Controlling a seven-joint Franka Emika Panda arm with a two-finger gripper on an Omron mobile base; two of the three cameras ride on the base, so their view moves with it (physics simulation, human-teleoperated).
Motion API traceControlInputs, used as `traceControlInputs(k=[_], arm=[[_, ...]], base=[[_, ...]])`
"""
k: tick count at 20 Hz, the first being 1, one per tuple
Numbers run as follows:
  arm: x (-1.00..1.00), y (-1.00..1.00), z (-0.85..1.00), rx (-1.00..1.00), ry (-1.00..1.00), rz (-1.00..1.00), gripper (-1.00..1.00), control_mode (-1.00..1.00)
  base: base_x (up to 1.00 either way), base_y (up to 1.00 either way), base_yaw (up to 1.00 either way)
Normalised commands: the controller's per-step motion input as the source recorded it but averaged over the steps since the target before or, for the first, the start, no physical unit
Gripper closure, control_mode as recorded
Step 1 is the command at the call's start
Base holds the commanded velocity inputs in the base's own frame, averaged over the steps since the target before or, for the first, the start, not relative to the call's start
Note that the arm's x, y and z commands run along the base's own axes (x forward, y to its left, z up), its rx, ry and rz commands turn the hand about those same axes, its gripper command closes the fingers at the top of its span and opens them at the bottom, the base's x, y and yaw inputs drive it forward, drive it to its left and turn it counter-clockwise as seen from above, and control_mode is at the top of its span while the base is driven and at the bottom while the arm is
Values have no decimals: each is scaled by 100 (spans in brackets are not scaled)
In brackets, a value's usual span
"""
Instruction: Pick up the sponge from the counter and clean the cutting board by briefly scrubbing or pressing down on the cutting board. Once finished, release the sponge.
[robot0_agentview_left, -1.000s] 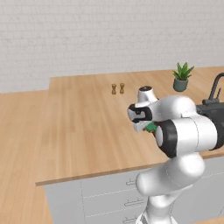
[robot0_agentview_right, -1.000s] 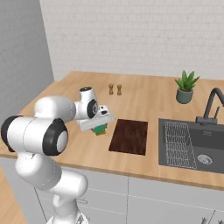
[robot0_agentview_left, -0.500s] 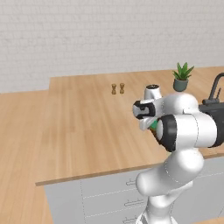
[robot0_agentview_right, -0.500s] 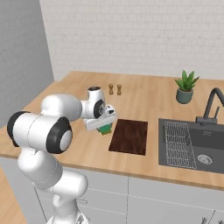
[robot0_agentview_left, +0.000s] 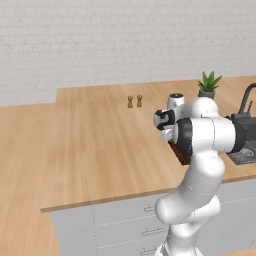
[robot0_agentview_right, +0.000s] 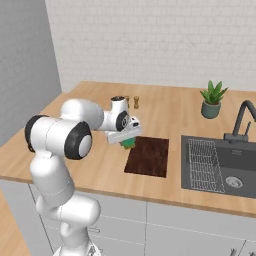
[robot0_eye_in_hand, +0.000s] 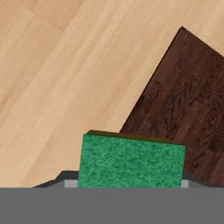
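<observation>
The green sponge (robot0_eye_in_hand: 131, 162) sits between my gripper's (robot0_eye_in_hand: 131, 183) jaws, which are shut on it. It hangs just above the counter (robot0_eye_in_hand: 65, 78), at the left edge of the dark brown cutting board (robot0_eye_in_hand: 188, 100). From the right base view, the gripper (robot0_agentview_right: 127, 141) holds the sponge (robot0_agentview_right: 128, 144) over the left rim of the cutting board (robot0_agentview_right: 150, 156), on the light wood counter (robot0_agentview_right: 100, 170). In the left base view the gripper (robot0_agentview_left: 167, 131) is beside my forearm, which hides most of the cutting board (robot0_agentview_left: 181, 153).
Two small shakers (robot0_agentview_right: 132, 102) stand behind the board. A potted plant (robot0_agentview_right: 212, 100) is at the back right. The black sink (robot0_agentview_right: 220, 167) with its faucet (robot0_agentview_right: 242, 120) lies right of the board. Open worktop stretches to the left (robot0_agentview_left: 90, 140).
The arm has carried the sponge to the right, from the bare counter to the cutting board's left edge. The sponge stays in the gripper.
</observation>
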Motion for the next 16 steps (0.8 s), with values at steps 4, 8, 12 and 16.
traceControlInputs(k=[4,8,12,16], arm=[[46,-16,-5,4,0,0,100,-100],[42,-14,-15,2,0,0,100,-100],[38,-21,-31,6,0,0,100,-100],[40,-1,-42,0,0,0,100,-100]], base=[[0,0,0],[0,0,0],[0,0,0],[0,0,0]])
